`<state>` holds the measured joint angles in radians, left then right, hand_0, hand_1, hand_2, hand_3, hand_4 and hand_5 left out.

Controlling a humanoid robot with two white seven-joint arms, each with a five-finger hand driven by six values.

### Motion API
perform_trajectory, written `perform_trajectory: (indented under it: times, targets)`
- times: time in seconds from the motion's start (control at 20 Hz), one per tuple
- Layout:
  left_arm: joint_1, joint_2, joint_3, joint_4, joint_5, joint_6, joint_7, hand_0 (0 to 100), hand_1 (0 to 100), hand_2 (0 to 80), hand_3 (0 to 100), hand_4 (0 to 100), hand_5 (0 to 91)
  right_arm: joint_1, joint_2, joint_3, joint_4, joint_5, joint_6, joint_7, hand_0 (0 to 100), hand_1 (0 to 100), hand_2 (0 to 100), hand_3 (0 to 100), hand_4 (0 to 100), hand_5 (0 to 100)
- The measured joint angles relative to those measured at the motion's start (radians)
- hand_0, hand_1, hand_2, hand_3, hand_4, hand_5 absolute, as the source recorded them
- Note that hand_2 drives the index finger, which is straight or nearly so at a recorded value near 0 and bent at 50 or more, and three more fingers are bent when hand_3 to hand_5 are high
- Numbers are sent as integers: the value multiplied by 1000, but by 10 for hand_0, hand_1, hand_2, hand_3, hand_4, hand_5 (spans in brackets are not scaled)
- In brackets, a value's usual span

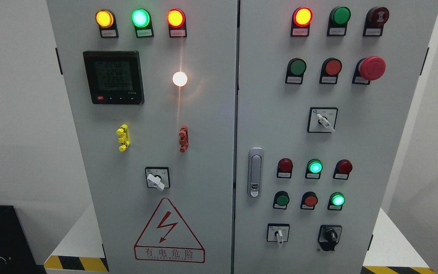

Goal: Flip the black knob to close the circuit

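Note:
The black knob (330,236) sits at the lower right of the grey control cabinet's right door (356,144), on a black base, its handle pointing down and slightly left. Neither of my hands nor arms shows in the head view. Nothing touches the knob.
White-handled selector switches (279,236), (324,121), (156,180) share the doors. Lit green lamps (337,199), (315,167) glow above the knob. A red mushroom button (371,68) juts out at upper right. A door latch (255,172) and a meter (113,77) are present too.

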<state>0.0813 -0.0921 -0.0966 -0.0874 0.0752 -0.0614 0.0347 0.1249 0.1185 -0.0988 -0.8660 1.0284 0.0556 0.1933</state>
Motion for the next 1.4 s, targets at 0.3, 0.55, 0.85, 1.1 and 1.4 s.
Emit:
perform_trajectory:
  times: [0.3,0.55,0.85,1.1,1.4]
  targets:
    - [0,0,0,0,0,0,0,120,556,0,0,0,0,4,0,-4,-212,136,2,-20,0,0,886,1000,858,808]
    - [0,0,0,0,0,0,0,120,556,0,0,0,0,5,0,-2,-393,198,2,-25,0,0,905,1000,903,865]
    - [0,0,0,0,0,0,0,120,556,0,0,0,0,-5,1,0,-583,242,21,35,0,0,908,1000,928,893]
    - [0,0,0,0,0,0,0,120,556,0,0,0,0,-40,1,-2,-700,260,47,82,0,0,910,1000,930,895]
    - [0,0,0,0,0,0,0,120,556,0,0,0,0,-107,2,-16,-792,270,51,115,0,0,913,1000,931,895]
